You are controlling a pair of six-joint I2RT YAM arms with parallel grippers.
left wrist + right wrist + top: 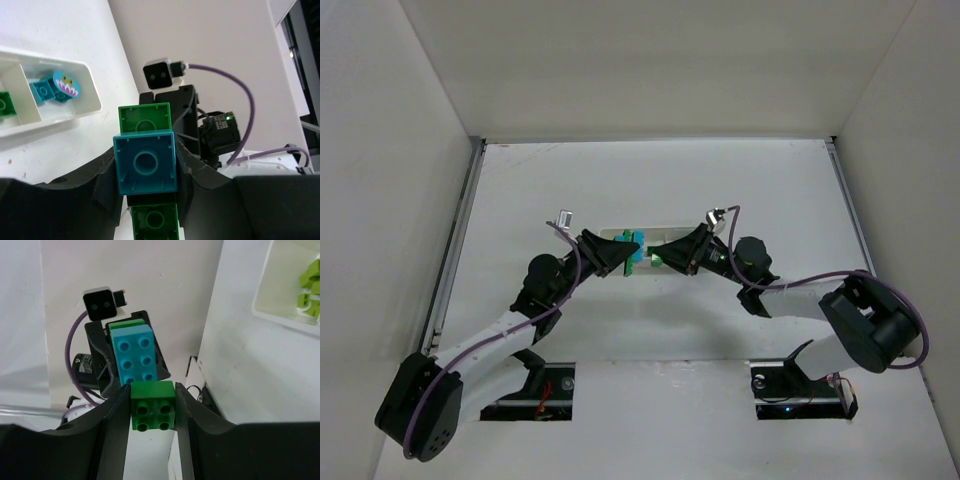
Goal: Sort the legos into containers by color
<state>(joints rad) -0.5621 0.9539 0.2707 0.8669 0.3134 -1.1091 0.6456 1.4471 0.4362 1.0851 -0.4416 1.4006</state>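
1. No lettering, brand name, number or label can be read in any of the three views.
2. The only printed marking is a picture. In the left wrist view, a cyan piece [65, 86] lying in the end compartment of the white tray [92, 97] carries a pink-and-white water lily flower with a yellow centre.
3. In the right wrist view, the studs of the cyan brick [135, 357] and of the green brick [152, 407] face the camera. Any embossing on them is too small to read.
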